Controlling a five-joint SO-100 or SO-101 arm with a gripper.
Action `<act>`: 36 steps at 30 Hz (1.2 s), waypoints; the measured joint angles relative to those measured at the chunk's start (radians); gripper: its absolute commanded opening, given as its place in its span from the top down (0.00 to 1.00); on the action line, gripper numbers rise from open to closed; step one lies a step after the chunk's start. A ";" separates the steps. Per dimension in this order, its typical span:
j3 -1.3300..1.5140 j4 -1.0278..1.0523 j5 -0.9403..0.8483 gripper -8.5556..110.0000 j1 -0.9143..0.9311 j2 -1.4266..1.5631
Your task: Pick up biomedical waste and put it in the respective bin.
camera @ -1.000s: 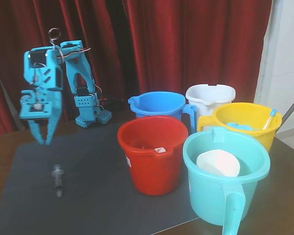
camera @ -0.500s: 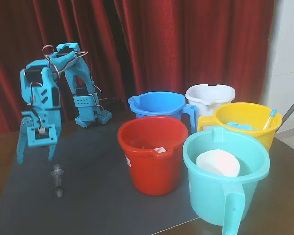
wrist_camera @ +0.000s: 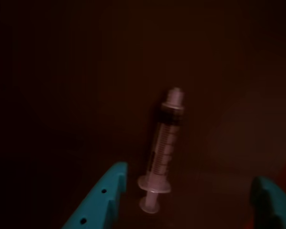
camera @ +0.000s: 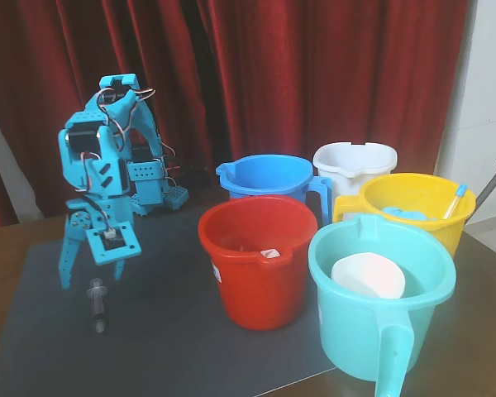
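Note:
A small clear syringe (camera: pixel 96 304) lies on the dark grey mat (camera: pixel 174 347) at the front left. In the wrist view the syringe (wrist_camera: pixel 163 148) lies lengthwise, flanged end nearest the camera, between my two teal fingers. My teal gripper (camera: pixel 93 271) points down just above and behind the syringe, open and empty; it also shows in the wrist view (wrist_camera: pixel 190 191). The medium-blue bucket (camera: pixel 269 184) with a pouring lip and side handle stands behind the red bucket (camera: pixel 258 256).
A teal bucket (camera: pixel 380 306) holding a white object stands front right. A yellow bucket (camera: pixel 413 211) holds a blue-tipped dropper (camera: pixel 455 201). A white bucket (camera: pixel 354 165) stands behind it. Red curtains hang at the back.

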 measured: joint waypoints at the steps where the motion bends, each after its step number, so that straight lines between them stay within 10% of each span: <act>1: 0.000 0.000 -0.002 0.69 0.003 0.000; 36: -0.021 -0.110 -0.210 0.70 0.106 -0.169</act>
